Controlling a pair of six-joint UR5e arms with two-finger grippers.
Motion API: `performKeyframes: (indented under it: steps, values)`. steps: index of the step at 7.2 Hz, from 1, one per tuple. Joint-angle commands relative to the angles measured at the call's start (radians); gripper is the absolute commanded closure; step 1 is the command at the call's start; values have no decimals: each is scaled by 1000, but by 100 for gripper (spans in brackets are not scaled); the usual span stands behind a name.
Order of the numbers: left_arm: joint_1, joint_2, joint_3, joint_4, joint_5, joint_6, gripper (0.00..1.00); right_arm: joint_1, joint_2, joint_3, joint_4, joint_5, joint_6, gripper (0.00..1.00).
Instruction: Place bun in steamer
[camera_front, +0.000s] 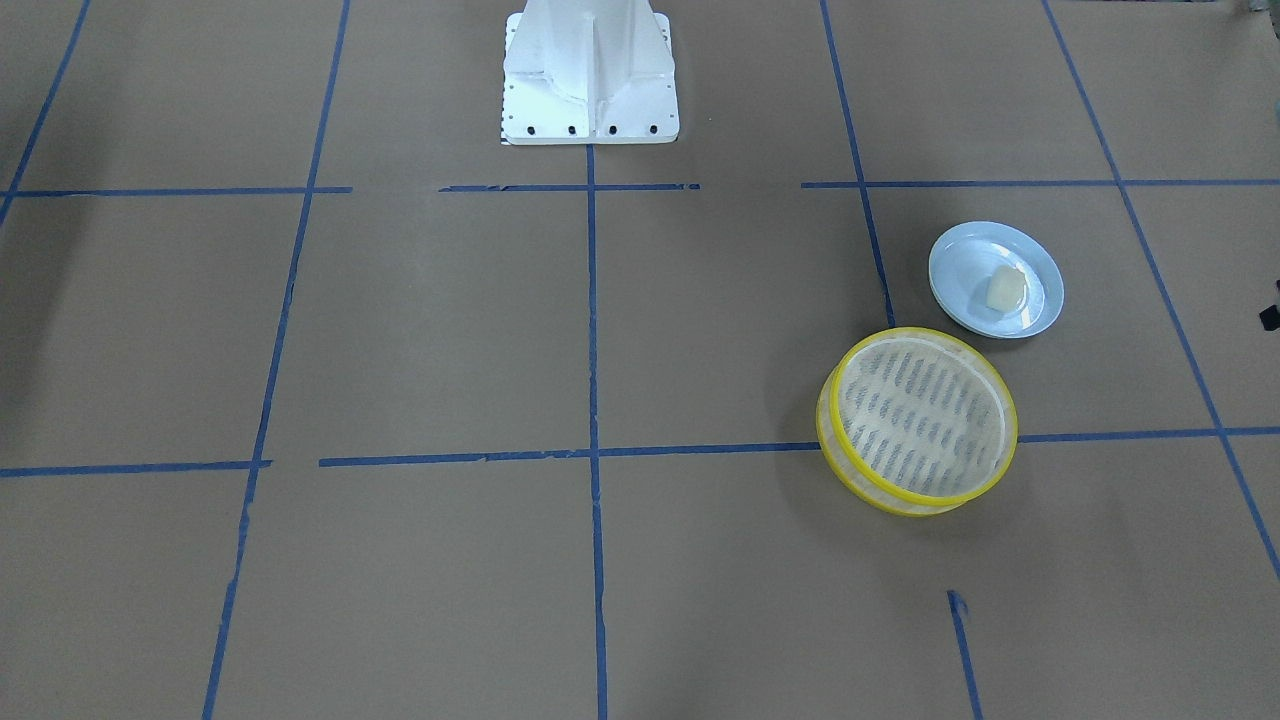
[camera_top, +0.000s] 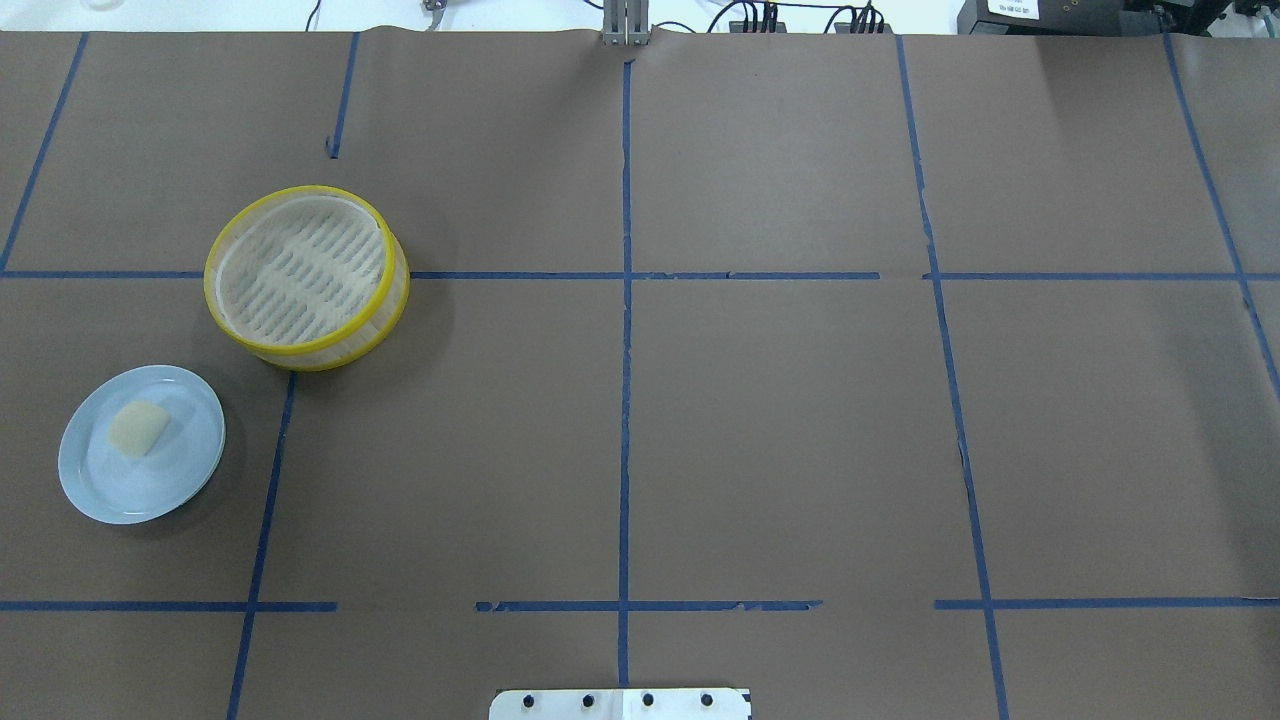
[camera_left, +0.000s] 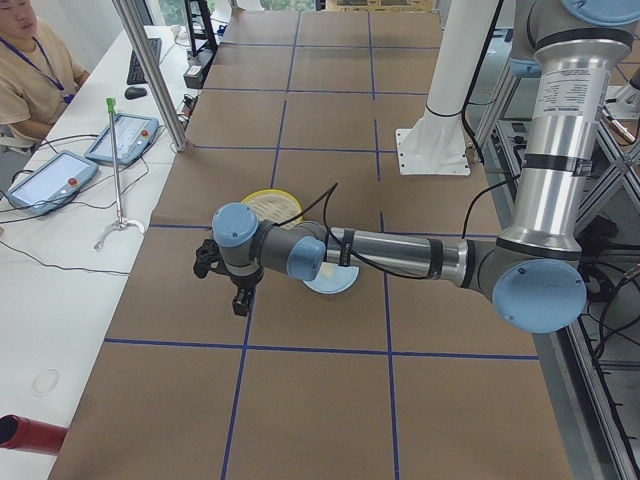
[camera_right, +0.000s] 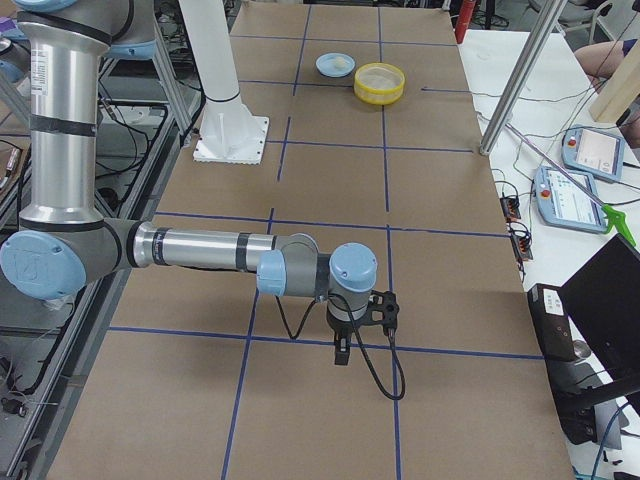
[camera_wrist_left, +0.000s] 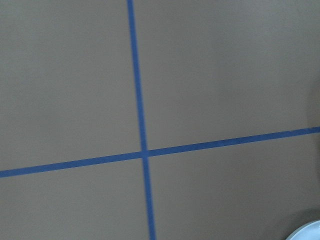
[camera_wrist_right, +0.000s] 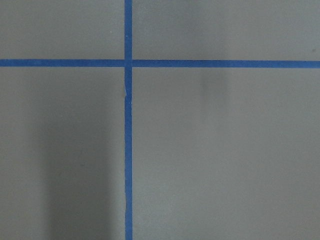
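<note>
The cream-white bun (camera_front: 1006, 289) lies on a pale blue plate (camera_front: 955, 250), also in the overhead view (camera_top: 137, 429). The yellow-rimmed steamer (camera_front: 918, 420) stands empty beside the plate, also in the overhead view (camera_top: 305, 275). My left gripper (camera_left: 238, 298) shows only in the exterior left view and, by a fingertip, at the front view's right edge, hovering beside the plate on the side away from the steamer. My right gripper (camera_right: 343, 347) shows only in the exterior right view, far from both. I cannot tell whether either is open or shut.
Brown paper with blue tape lines covers the table. The white robot base (camera_front: 590, 75) stands at its middle edge. The plate's rim (camera_wrist_left: 307, 232) peeks into the left wrist view. Operators, tablets (camera_left: 50, 180) and cables lie beyond the far table edge.
</note>
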Motion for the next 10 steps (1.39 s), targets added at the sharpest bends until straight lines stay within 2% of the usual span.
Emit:
performKeyframes:
  steps: [1,2,3,5,6,10]
  values:
    - [151,8,-79,-146,28,-328,0,0,0,0,0,0,0,0]
    - [270,72,-170,-148,127,-361,1,0,0,0,0,0,0,0]
    - [403,117,-249,-148,317,-469,1,0,0,0,0,0,0,0]
    - [569,129,-257,-148,366,-521,3,0,0,0,0,0,0,0]
    - [607,137,-262,-148,436,-522,2,0,0,0,0,0,0,0]
    - [619,212,-256,-229,438,-419,6,0,0,0,0,0,0,0]
